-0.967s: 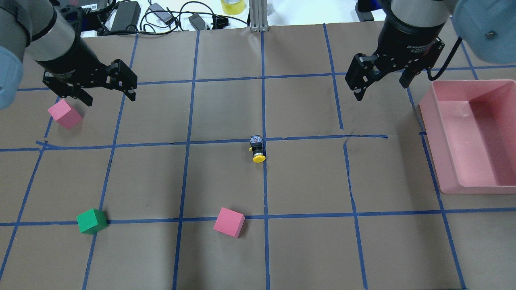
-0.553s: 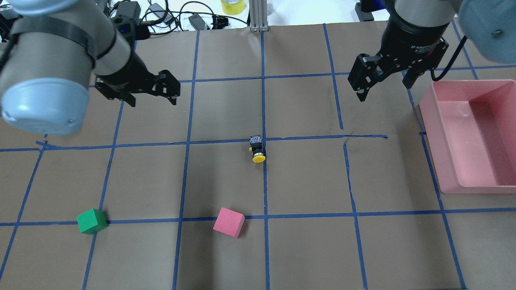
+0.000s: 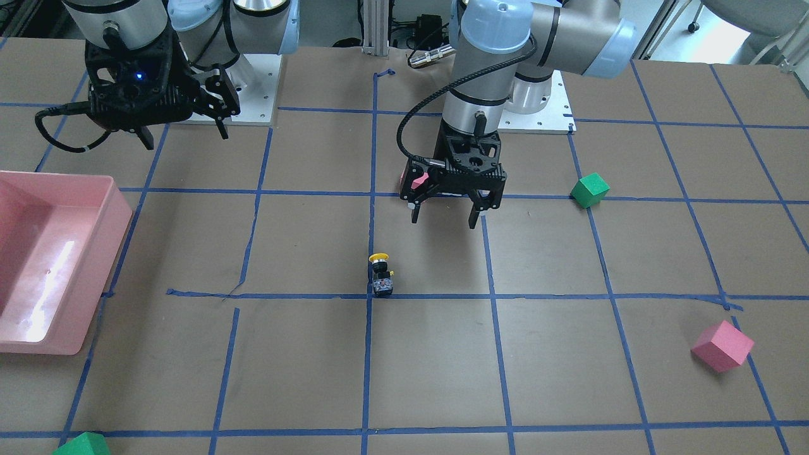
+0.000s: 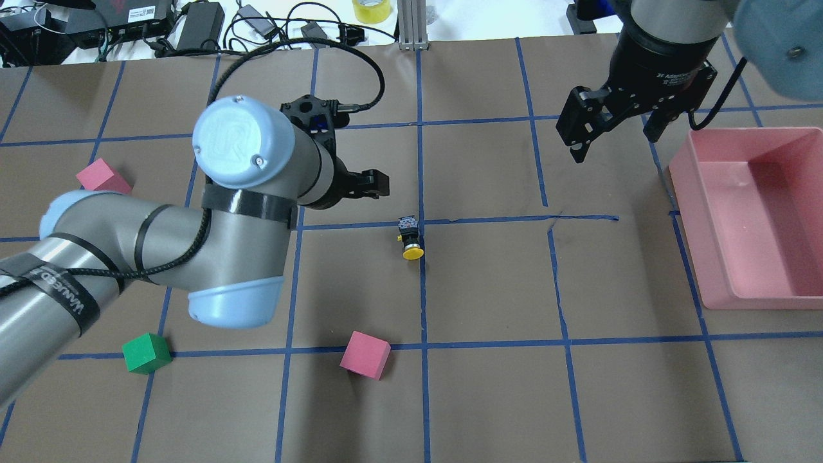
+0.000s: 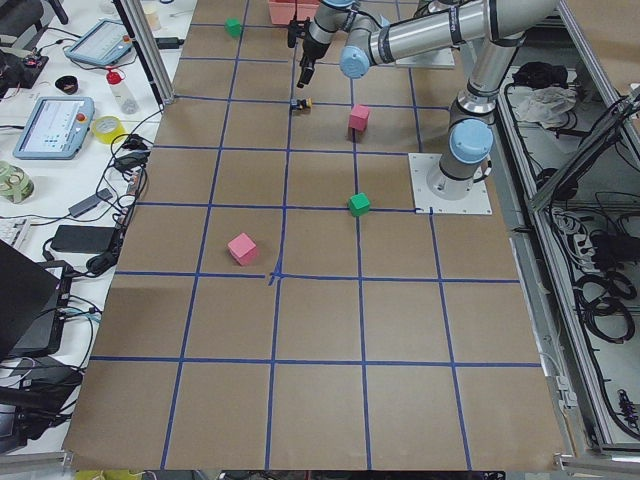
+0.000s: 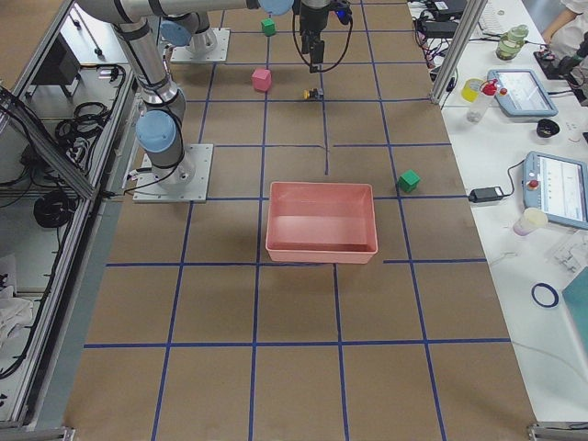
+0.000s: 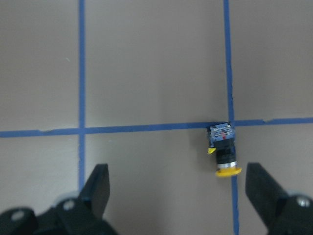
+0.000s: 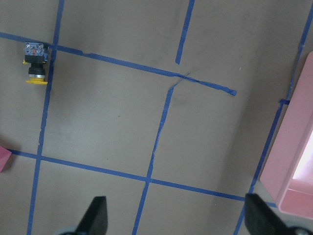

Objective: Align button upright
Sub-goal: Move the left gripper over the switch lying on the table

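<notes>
The button (image 4: 410,238) lies on its side on the brown paper at a blue tape crossing, its yellow cap pointing toward the robot's base. It also shows in the front view (image 3: 380,276), the left wrist view (image 7: 224,152) and the right wrist view (image 8: 35,63). My left gripper (image 3: 442,221) is open and empty, hovering above the paper just to the button's left; in its wrist view (image 7: 178,188) the button sits near the right finger. My right gripper (image 4: 611,145) is open and empty, far to the button's right, beside the bin.
A pink bin (image 4: 714,257) stands at the right edge. One pink cube (image 4: 365,355) and a green cube (image 4: 146,353) sit near the robot's side; another pink cube (image 4: 103,179) is at the far left. Cables and power bricks (image 4: 199,26) lie beyond the far edge.
My left arm has swung from the far left to the middle, bringing its open gripper close to the button. The right gripper has barely moved. The button has not moved.
</notes>
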